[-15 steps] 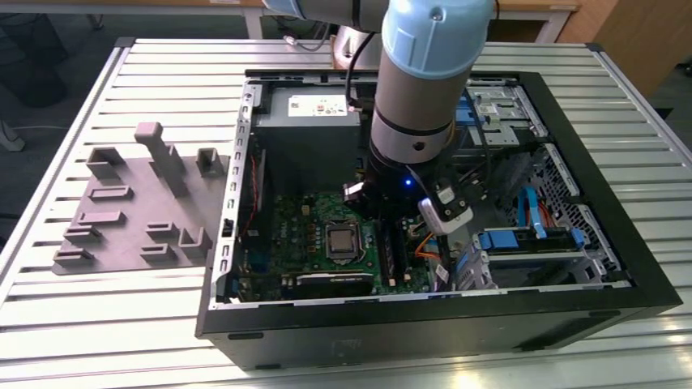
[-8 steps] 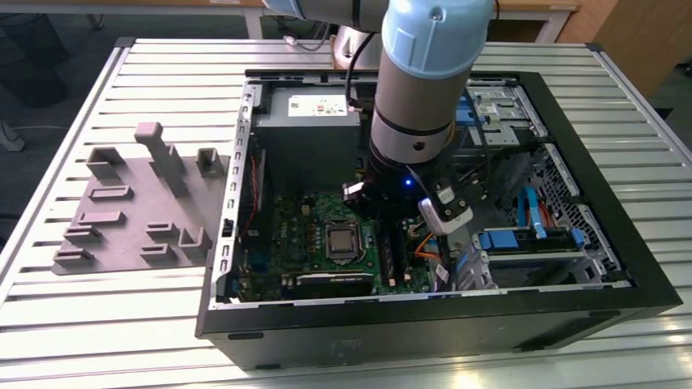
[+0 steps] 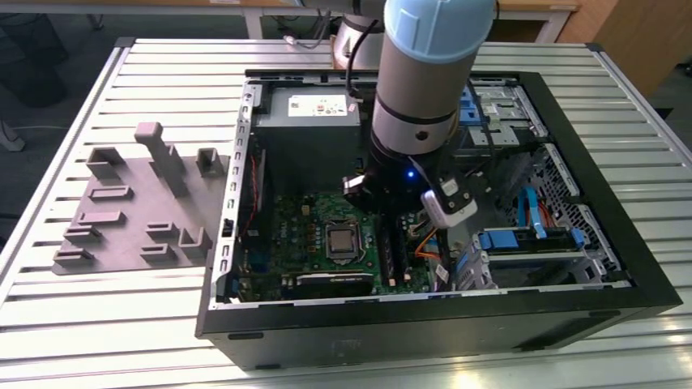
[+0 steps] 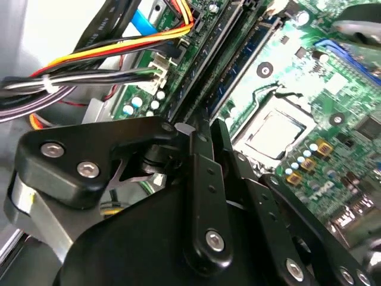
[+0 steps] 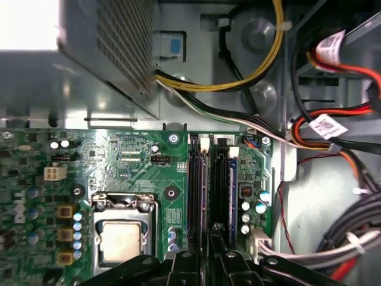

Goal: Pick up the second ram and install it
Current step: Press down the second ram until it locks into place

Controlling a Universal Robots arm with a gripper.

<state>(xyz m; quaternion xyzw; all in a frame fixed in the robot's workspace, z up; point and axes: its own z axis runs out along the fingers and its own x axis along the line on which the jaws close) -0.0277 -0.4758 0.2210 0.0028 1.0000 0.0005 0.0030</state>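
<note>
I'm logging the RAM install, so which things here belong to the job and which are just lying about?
Job: black gripper; long black memory slots; green motherboard.
Lying about: grey plastic fixture plate; yellow cable bundle; silver processor.

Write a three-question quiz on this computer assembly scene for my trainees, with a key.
1. Short answer: in the exterior view, on which side of the computer case does the grey plate lie?
2. True or false: the gripper hangs over the grey plate, outside the case.
3. Multiple choice: what sits on the motherboard beside the memory slots?
A. a processor socket
B. a screwdriver
C. a coffee mug

Key
1. The exterior view's left.
2. False: it is inside the case, at the memory slots.
3. A
</note>
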